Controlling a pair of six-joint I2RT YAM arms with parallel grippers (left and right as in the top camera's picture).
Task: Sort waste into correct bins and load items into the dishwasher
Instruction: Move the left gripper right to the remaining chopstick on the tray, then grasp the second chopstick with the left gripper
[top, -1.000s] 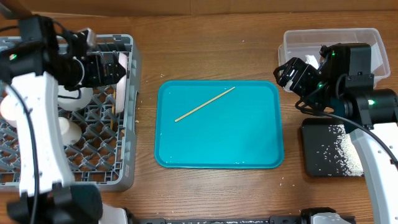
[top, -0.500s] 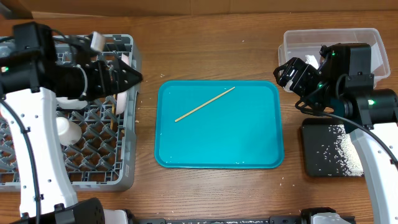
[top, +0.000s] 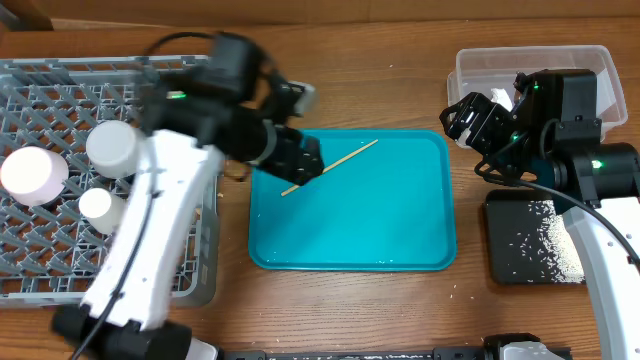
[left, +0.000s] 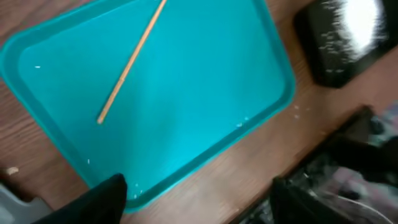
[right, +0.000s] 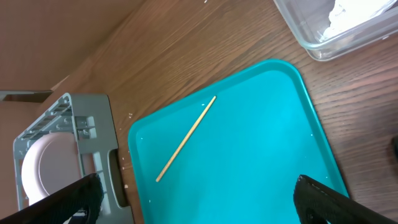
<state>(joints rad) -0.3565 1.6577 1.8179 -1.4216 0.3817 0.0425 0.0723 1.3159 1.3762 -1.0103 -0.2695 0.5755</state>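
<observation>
On the brown wooden table (top: 350, 90) a lone chopstick (top: 345, 159) lies slantwise in the teal tray (top: 400, 230) at mid-table, the left gripper (top: 306, 165) wide open over the tray's far-left corner, the right gripper (top: 462, 118) wide and empty beside the clear tub (top: 480, 65) at the far-right corner.

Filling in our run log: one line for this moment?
left gripper: open, empty, over chopstick end | chopstick: lying on teal tray, not gripped | right gripper: open, empty, by clear tub

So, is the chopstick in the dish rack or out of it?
Out: the chopstick lies flat on the teal tray, apart from the grey rack.
</observation>
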